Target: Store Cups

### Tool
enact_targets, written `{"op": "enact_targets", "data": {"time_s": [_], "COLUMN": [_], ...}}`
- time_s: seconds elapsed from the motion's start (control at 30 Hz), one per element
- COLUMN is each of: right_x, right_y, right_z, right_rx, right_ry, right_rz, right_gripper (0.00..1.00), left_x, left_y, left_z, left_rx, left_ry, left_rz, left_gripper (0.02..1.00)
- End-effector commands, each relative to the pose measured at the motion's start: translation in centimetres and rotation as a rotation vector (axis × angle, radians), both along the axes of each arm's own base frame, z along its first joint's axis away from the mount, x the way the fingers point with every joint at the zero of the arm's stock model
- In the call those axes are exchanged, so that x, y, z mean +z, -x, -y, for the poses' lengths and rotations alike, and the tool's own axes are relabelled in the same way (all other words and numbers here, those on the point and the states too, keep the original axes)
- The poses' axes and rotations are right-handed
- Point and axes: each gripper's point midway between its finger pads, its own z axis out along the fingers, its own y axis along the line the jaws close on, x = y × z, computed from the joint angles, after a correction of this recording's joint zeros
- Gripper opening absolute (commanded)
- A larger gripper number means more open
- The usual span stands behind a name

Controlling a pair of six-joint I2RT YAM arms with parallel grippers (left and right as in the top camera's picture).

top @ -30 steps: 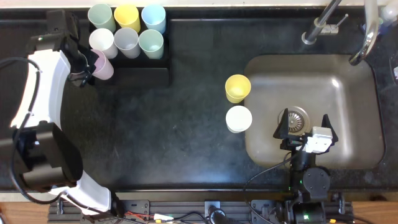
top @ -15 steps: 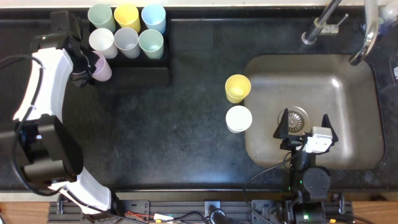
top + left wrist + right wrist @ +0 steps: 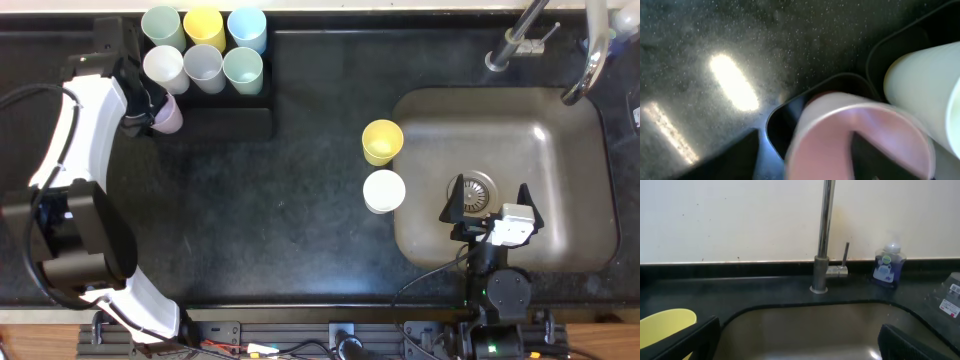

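Observation:
My left gripper [image 3: 148, 108] is open around the wall of a pink cup [image 3: 167, 117], tilted at the front left corner of the black cup rack [image 3: 235, 118]. In the left wrist view the pink cup [image 3: 860, 135] sits in a rack slot [image 3: 782, 125], beside a white cup [image 3: 925, 85], with the left gripper [image 3: 800, 160] open around its wall. Several pastel cups fill the rack's back slots. A yellow cup [image 3: 382, 141] and a white cup [image 3: 384, 191] stand on the counter by the sink's left rim. My right gripper [image 3: 491, 203] is open over the sink; the right wrist view shows the right gripper [image 3: 799, 330] and the yellow cup [image 3: 665, 325].
The steel sink [image 3: 560, 150] takes up the right side, with a faucet [image 3: 520, 40] behind it. The faucet [image 3: 825, 235] and a soap bottle [image 3: 888, 265] stand at the wall. Dark counter [image 3: 270, 220] lies between rack and sink.
My left gripper has carried the pink cup a little to the front and to the right, down into the rack. The right arm has not moved.

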Motion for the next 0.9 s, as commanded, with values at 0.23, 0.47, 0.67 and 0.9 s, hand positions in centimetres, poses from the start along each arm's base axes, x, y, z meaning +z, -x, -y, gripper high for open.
{"op": "enact_targets", "data": {"time_s": [0.23,0.47,0.67,0.9], "right_x": [-0.3,-0.3,-0.3,-0.3], "right_y": [0.0,0.0,0.0,0.0], "right_z": [-0.2,-0.2,-0.2,-0.2], "right_rx": [0.007,0.007,0.007,0.007], "right_ry": [0.003,0.003,0.003,0.003], "right_rz": [0.001,0.001,0.001,0.001], "right_gripper": [0.998,0.998,0.998,0.998], "left_x": [0.9,8.6,12.1,9.5], "left_y": [0.4,1.6,1.4,3.6], "left_z": [0.5,4.1,15.4,34.2], "left_rx": [-0.013,-0.143,-0.465,-0.834], "left_ry": [-0.002,0.027,0.037,0.119], "left_rz": [-0.004,0.159,0.248,0.299], "left_gripper": [1.0,1.0,1.0,1.0]}}
